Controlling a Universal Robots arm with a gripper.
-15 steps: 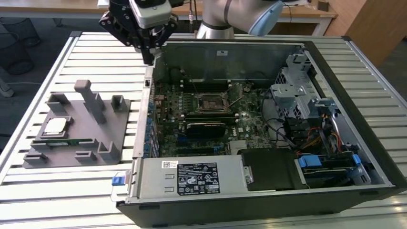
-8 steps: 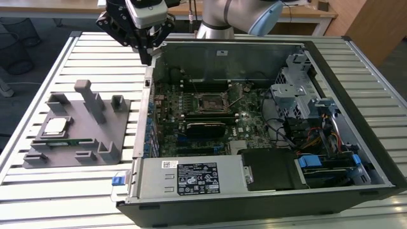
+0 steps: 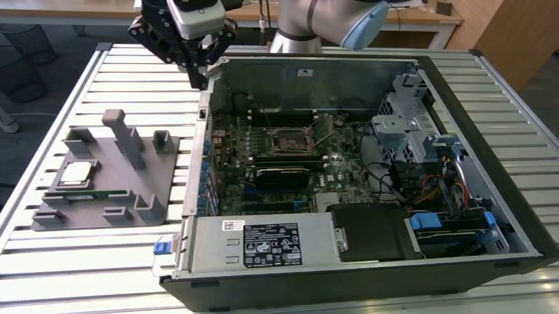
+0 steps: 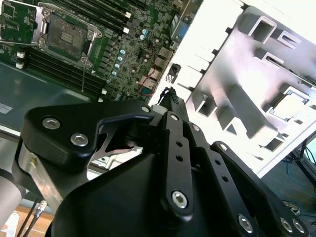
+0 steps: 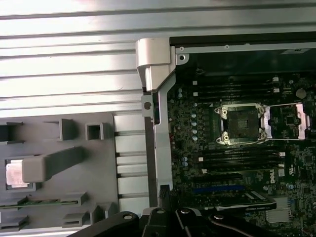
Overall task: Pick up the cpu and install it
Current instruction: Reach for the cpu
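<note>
The cpu is a small silvery square lying in a recess of the grey fixture, at the exterior view's left on the slatted table. In the first wrist view a fixture post partly covers the cpu; the second wrist view shows the cpu in its pocket. My gripper hangs above the back left corner of the open computer case, well apart from the chip, shut with nothing in it. The gripper tip points down between case and fixture. The motherboard's socket stands with its latch frame open.
The black computer case fills the table's middle and right, with its metal wall rising beside the fixture. A green memory stick lies in a fixture slot. Tall fixture posts stand close to the cpu.
</note>
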